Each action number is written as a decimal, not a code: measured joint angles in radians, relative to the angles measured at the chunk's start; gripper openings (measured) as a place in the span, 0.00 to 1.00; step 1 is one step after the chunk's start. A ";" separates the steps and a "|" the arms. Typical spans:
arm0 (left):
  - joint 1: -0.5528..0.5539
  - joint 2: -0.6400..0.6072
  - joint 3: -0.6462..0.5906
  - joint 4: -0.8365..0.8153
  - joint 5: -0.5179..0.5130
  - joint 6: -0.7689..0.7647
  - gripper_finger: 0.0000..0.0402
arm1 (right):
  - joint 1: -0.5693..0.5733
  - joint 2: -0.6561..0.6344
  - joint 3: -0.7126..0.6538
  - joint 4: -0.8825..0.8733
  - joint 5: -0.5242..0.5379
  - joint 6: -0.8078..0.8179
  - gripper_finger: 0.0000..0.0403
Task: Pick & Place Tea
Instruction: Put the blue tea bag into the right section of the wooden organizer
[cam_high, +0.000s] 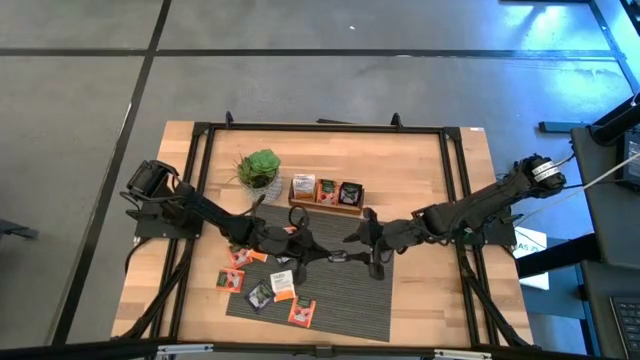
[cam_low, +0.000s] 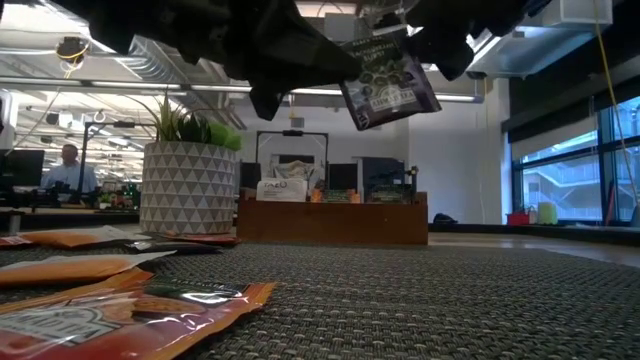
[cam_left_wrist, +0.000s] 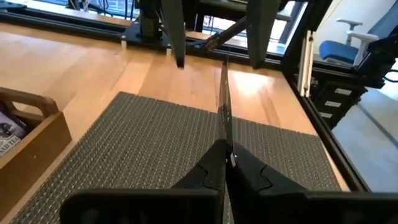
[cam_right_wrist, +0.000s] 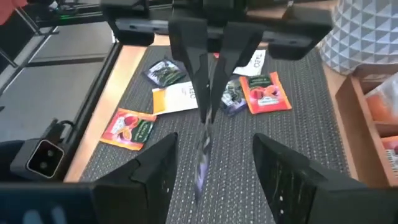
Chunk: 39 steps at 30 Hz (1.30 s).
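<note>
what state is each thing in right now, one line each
left gripper: shut on the dark sachet, above the mat
right gripper: jaws open, either side of the dark sachet
dark sachet: held in the air, edge-on between the grippers
loose sachets: lying flat on the mat
mat: flat on the table
wooden tray: upright, sachets standing in all three compartments
potted plant: upright beside the tray

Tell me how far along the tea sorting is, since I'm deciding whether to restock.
Done: the wooden tray holds sachets in each compartment. In hand: the left gripper pinches a dark sachet above the mat, the right gripper open beside it. Left: several loose sachets on the mat.
</note>
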 joint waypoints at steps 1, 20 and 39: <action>0.000 0.000 0.000 0.001 0.000 -0.005 0.01 | -0.003 0.001 0.000 0.000 -0.008 0.002 0.52; 0.000 0.000 0.000 0.010 -0.003 -0.025 0.01 | -0.017 0.049 0.000 0.078 -0.043 -0.001 0.23; 0.000 0.000 0.000 0.000 0.044 -0.008 0.12 | -0.041 0.047 0.000 0.069 -0.041 0.017 0.01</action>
